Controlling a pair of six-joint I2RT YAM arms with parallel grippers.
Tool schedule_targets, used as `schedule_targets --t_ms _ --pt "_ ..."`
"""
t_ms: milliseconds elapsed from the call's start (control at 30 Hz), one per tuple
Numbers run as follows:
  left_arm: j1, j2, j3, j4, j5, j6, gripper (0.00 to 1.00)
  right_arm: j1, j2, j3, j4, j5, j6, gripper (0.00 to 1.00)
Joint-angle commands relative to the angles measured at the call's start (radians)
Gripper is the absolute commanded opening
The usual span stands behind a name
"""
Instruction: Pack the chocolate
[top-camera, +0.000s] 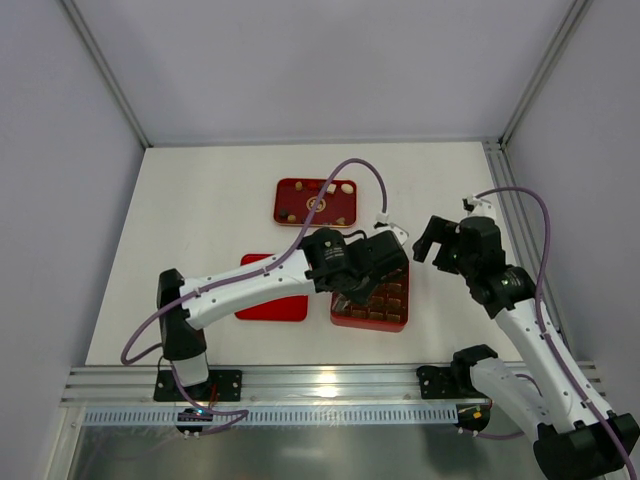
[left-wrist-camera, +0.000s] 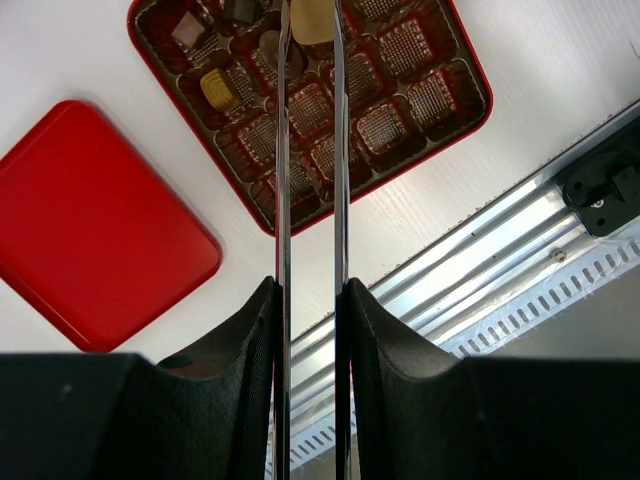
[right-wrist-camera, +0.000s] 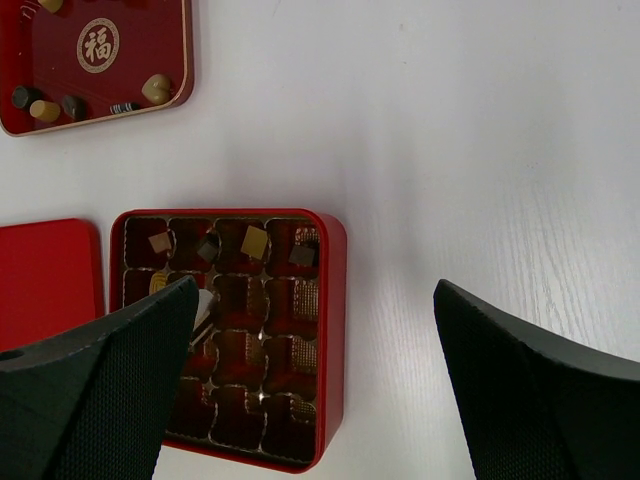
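The red gridded box (top-camera: 385, 312) lies on the table near the front. My left gripper (top-camera: 358, 290) hovers over it. In the left wrist view its two thin metal blades (left-wrist-camera: 284, 150) are shut on a tan piece of chocolate (left-wrist-camera: 312, 18) above the box (left-wrist-camera: 440, 110). A few pieces sit in the box's cells, among them a yellow one (left-wrist-camera: 218, 88) and a brown one (left-wrist-camera: 187, 30). My right gripper (right-wrist-camera: 315, 290) stands wide open and empty, beside the box's right edge (right-wrist-camera: 333, 330). More loose chocolate (right-wrist-camera: 156, 88) lies in a red tray (right-wrist-camera: 186, 60) farther back.
A flat red lid (top-camera: 262, 303) lies left of the box. The red tray (top-camera: 282, 200) with loose pieces sits at mid-table behind the box. A metal rail (top-camera: 330, 385) runs along the near edge. Grey walls stand round the table.
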Motion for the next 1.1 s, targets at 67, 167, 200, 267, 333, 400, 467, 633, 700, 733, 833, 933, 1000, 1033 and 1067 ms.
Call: schedule_targets --t_ms 67,167,200,267,333,400,467,633,700,733,833,933,1000,1033,1067 --pt "-0.023 0.034 -0.004 0.055 -0.013 -0.025 0.27 -0.005 -0.027 0.017 -0.002 0.017 0.008 1.0" --pt "-0.025 0.041 -0.01 0.058 -0.008 -0.025 0.27 -0.003 -0.027 0.014 -0.002 0.02 0.007 1.0" --pt "-0.025 0.043 -0.015 0.064 -0.007 -0.025 0.27 -0.003 -0.027 0.014 -0.002 0.021 0.007 1.0" --pt "-0.025 0.047 -0.021 0.07 -0.002 -0.025 0.27 -0.003 -0.027 0.014 -0.004 0.018 0.005 1.0" --pt "-0.025 0.052 -0.024 0.076 0.001 -0.023 0.27 -0.005 -0.025 0.012 -0.002 0.02 0.004 1.0" --pt "-0.025 0.058 -0.024 0.078 0.004 -0.021 0.27 -0.003 -0.027 0.01 -0.002 0.02 0.004 1.0" --pt "-0.025 0.061 -0.027 0.086 0.007 -0.02 0.27 -0.003 -0.027 0.01 -0.002 0.017 0.004 1.0" --pt "-0.025 0.075 -0.023 0.09 0.01 -0.012 0.29 -0.003 -0.03 0.01 -0.005 0.02 0.002 1.0" --pt "-0.025 0.08 -0.023 0.089 0.012 -0.011 0.29 -0.005 -0.032 0.01 -0.007 0.018 0.002 1.0" --pt "-0.025 0.08 -0.021 0.09 0.012 -0.009 0.29 -0.003 -0.032 0.01 -0.008 0.018 0.001 1.0" --pt "-0.025 0.083 -0.023 0.089 0.009 -0.008 0.3 -0.003 -0.033 0.009 -0.01 0.018 -0.001 1.0" --pt "-0.025 0.084 -0.023 0.09 0.01 -0.006 0.32 -0.003 -0.035 0.01 -0.011 0.02 -0.002 1.0" --pt "-0.025 0.084 -0.018 0.09 0.01 -0.006 0.34 -0.003 -0.033 0.01 -0.013 0.02 -0.002 1.0" --pt "-0.025 0.084 -0.02 0.089 0.007 -0.005 0.34 -0.005 -0.035 0.01 -0.011 0.018 -0.002 1.0" --pt "-0.025 0.083 -0.02 0.089 0.009 -0.003 0.35 -0.003 -0.035 0.009 -0.011 0.018 -0.002 1.0"
